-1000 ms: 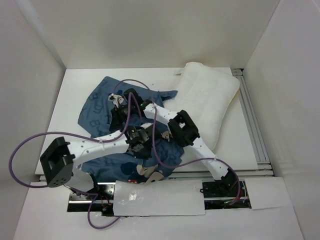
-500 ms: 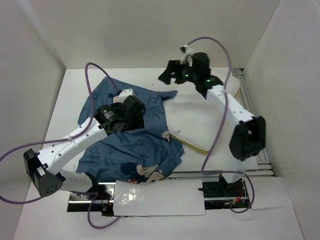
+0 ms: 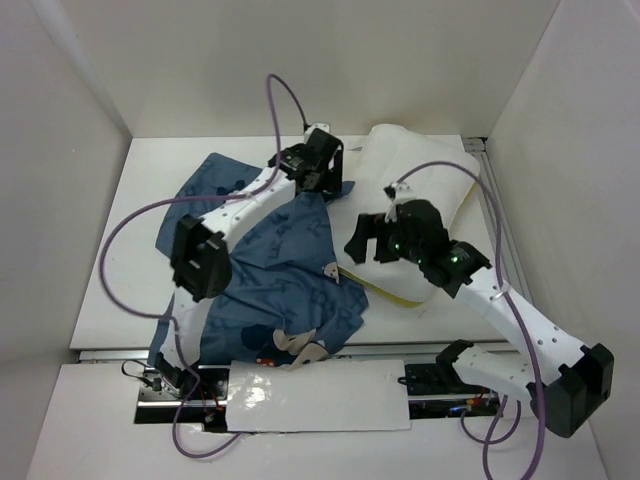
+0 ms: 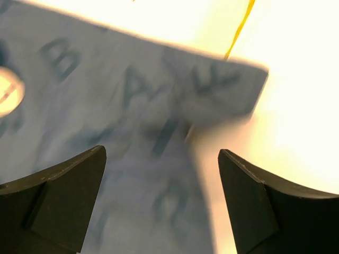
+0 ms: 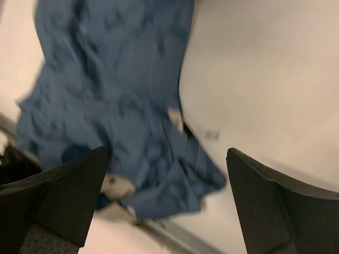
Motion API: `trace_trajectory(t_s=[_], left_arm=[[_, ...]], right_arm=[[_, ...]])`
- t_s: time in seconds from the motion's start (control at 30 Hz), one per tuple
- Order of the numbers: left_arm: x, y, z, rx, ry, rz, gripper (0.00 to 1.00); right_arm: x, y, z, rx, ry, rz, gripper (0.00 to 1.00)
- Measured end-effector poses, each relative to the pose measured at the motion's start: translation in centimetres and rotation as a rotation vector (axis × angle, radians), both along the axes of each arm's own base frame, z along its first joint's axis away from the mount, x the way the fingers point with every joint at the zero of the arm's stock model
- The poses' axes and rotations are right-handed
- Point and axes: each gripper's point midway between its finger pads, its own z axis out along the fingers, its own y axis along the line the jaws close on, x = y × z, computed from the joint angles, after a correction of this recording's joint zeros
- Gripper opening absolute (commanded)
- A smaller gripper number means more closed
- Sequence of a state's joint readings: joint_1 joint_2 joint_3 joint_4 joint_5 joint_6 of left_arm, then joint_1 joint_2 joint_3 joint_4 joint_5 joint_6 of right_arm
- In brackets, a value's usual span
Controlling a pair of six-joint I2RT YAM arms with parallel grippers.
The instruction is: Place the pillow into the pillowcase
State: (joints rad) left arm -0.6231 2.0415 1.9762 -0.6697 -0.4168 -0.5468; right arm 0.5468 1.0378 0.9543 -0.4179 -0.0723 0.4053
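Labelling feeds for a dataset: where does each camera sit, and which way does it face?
Top external: overhead behind the robot, looking down on pillowcase, pillow; both arms show.
Left wrist: on left arm, facing pillowcase edge; left fingers show.
Right wrist: on right arm, facing pillowcase beside pillow; right fingers show.
All share: pillowcase meeting pillow.

Matt blue printed cloth pillowcase (image 3: pixel 280 262), soft cream quilted fabric pillow (image 3: pixel 415 155), smooth matt white table (image 3: pixel 135 225)

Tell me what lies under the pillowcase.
The pillow's left side runs beneath the pillowcase's right edge, and the table shows around it. The fabric hides how far the pillow reaches, and whether it is inside.
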Motion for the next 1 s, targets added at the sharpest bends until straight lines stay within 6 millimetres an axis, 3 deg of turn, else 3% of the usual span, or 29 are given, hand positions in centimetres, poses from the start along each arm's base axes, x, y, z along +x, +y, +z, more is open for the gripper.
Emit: trace_trajectory(t_s=[0.1, 0.2, 0.3, 0.33, 0.4, 0.6, 0.7, 0.83, 1.0], left_arm=[[3.0, -1.9, -3.9, 0.025, 0.03, -0.018, 1.0], [4.1, -2.1, -8.1, 0.049, 0.095, -0.022, 0.97], [4.3, -1.3, -10.2, 0.066, 0.136, -0.008, 0.59], [4.4, -1.1, -10.4, 0.066, 0.139, -0.002, 0.29], [4.5, -0.6, -10.6, 0.056, 0.146, 0.003, 0.0], [3.8, 1.8, -12.1, 0.066, 0.195, 0.024, 0.0], [3.2, 3.2, -11.9, 0.079, 0.201, 0.044, 0.0], [2.7, 4.4, -8.7, 0.067, 0.148, 0.065, 0.0], [2.4, 6.5, -2.2, 0.004, 0.03, 0.101, 0.0]], right_arm=[[-3.6, 0.3, -4.1, -0.055, 0.113, 0.055, 1.0], [-7.2, 0.9, -8.2, -0.115, 0.237, 0.116, 1.0], [-10.2, 1.8, -11.0, -0.155, 0.328, 0.162, 1.0], [-10.9, 2.3, -11.6, -0.163, 0.347, 0.175, 1.0], [-12.1, 2.9, -12.9, -0.196, 0.384, 0.189, 1.0], [-13.9, 3.2, -18.7, -0.415, 0.48, 0.115, 1.0], [-13.4, 2.3, -19.8, -0.461, 0.472, 0.014, 1.0], [-11.6, 1.6, -19.6, -0.433, 0.447, -0.112, 1.0], [-10.2, 0.7, -20.6, -0.384, 0.455, -0.169, 1.0]])
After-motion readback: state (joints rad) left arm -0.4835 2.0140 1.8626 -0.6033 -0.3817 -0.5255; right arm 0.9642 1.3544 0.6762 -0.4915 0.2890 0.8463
